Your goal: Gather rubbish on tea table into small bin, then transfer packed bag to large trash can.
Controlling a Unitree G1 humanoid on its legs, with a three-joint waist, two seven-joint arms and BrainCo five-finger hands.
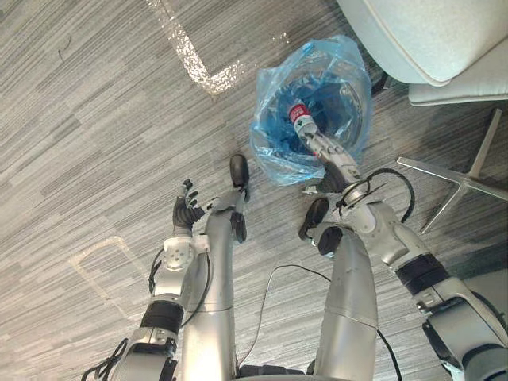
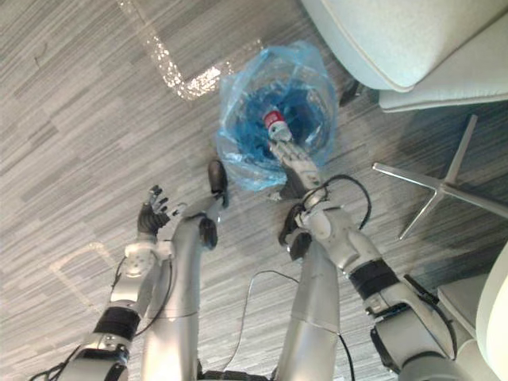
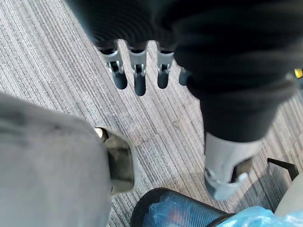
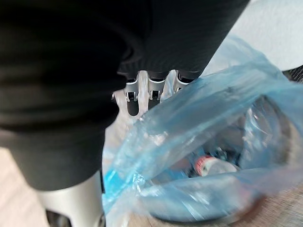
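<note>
Down on the striped grey carpet (image 1: 95, 103), just in front of the robot, sits the small bin (image 3: 161, 208): dark mesh wall, w/ a blue bag (image 1: 274, 151) lining it & spilling over the rim. Bag is thin, translucent, crinkly film. Its mouth gapes wide, edges ruffled. Inside lies a clear plastic bottle (image 1: 299, 115) w/ a red label, plus other bits too blurred to name.

R hand (image 1: 329, 155) reaches over the near rim into the bag mouth. Its fingers (image 4: 133, 101) are straight & apart from the thumb, clamped on nothing I can make out. They point toward the bottle, & the film covers some tips. L hand (image 1: 186, 210) hangs over bare carpet, off to the left of the bin & not touching it, fingers spread, empty.

Handling, as I judge it: bag + contents prob. light, but the film is soft, slippery, easy to tear, no stiffness, so it should sag & shift once lifted. Best hold = bunch the loose rim & grip the gathered neck, not the belly. Bottle is smooth & round, may roll about inside. Mesh bin looks light too, could ride up w/ the bag.

Nearby: pale upholstered chair (image 1: 429, 36) on a metal star base (image 1: 456, 178), shiny tape (image 1: 190, 59) on the floor.
</note>
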